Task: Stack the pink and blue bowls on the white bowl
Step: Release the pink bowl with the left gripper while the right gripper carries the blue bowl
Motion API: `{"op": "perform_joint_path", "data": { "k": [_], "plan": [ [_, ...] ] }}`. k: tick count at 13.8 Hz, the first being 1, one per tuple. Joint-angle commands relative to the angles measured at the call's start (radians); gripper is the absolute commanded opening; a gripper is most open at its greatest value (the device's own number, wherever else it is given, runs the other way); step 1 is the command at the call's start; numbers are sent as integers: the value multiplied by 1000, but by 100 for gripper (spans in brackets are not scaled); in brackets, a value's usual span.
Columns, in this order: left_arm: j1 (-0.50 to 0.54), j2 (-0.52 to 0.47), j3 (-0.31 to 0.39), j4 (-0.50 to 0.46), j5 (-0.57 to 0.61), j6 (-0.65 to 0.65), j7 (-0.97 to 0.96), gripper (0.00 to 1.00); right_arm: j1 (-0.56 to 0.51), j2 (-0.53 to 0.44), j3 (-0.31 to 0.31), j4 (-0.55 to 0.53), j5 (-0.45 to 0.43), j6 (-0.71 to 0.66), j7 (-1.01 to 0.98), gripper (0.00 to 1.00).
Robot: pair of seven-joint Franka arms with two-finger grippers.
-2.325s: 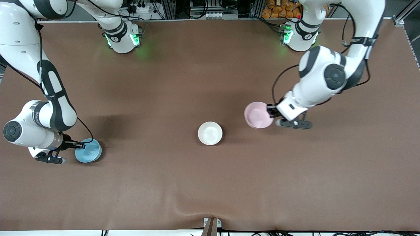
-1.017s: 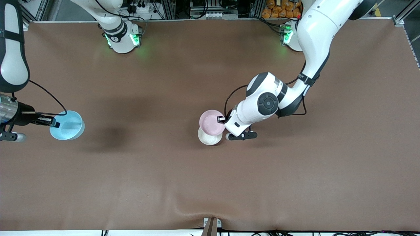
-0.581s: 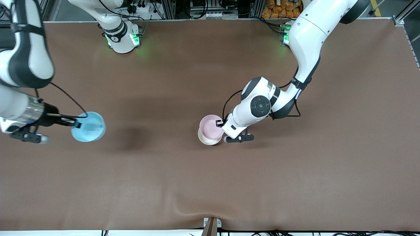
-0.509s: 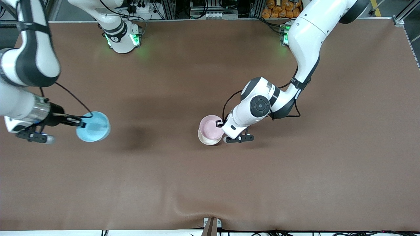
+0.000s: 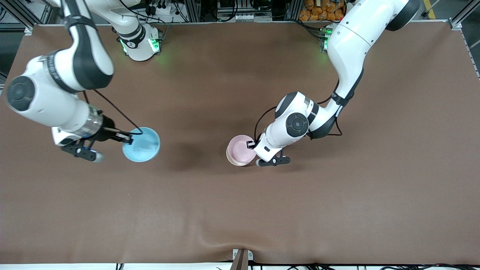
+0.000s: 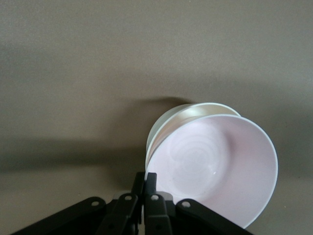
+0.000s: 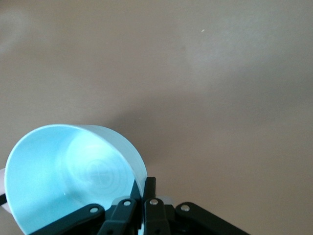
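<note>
The pink bowl [image 5: 240, 148] sits slightly tilted in the white bowl [image 5: 237, 164] at the table's middle; only a sliver of white rim shows under it. My left gripper [image 5: 250, 144] is shut on the pink bowl's rim at the side toward the left arm's end. In the left wrist view the pink bowl [image 6: 215, 171] covers most of the white bowl [image 6: 183, 116], with my left gripper [image 6: 145, 178] pinching its edge. My right gripper [image 5: 127, 139] is shut on the rim of the blue bowl [image 5: 142, 145], held in the air over bare table toward the right arm's end. The right wrist view shows the blue bowl [image 7: 68, 176] in my right gripper [image 7: 145, 188].
Brown cloth [image 5: 240, 210] covers the whole table. Both arm bases [image 5: 140, 43] [image 5: 330, 39] stand along the edge farthest from the front camera. A small bracket [image 5: 242, 258] sits at the nearest edge. The right arm's elbow [image 5: 56, 86] hangs over its end of the table.
My right gripper has carried the blue bowl toward the table's middle. My left gripper has lowered the pink bowl down into the white bowl.
</note>
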Motion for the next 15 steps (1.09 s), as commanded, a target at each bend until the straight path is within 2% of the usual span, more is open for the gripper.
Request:
{"op": "perform_joint_path", "data": {
  "k": [1, 7, 8, 9, 10, 12, 15],
  "plan": [
    [-12, 26, 5, 35, 16, 9, -12, 0, 53, -5, -9, -19, -1, 38, 97, 0],
    [-33, 41, 7, 35, 19, 34, -22, 0, 129, 16, -9, -17, -1, 98, 246, 0],
    [-33, 48, 7, 35, 19, 35, -22, 3, 136, 16, -8, -17, -1, 104, 255, 0],
    [-33, 57, 7, 35, 19, 37, -25, 56, 145, 16, -8, -17, -1, 108, 256, 0],
    [-33, 60, 7, 35, 20, 40, -22, 100, 156, 19, -8, -17, -1, 108, 259, 0],
    [-33, 48, 7, 35, 20, 40, -25, 100, 174, 27, -8, -17, -1, 108, 299, 0],
    [-4, -32, 8, 31, 49, 5, -21, 100, 220, 55, -9, -17, -1, 154, 387, 0]
  ]
}}
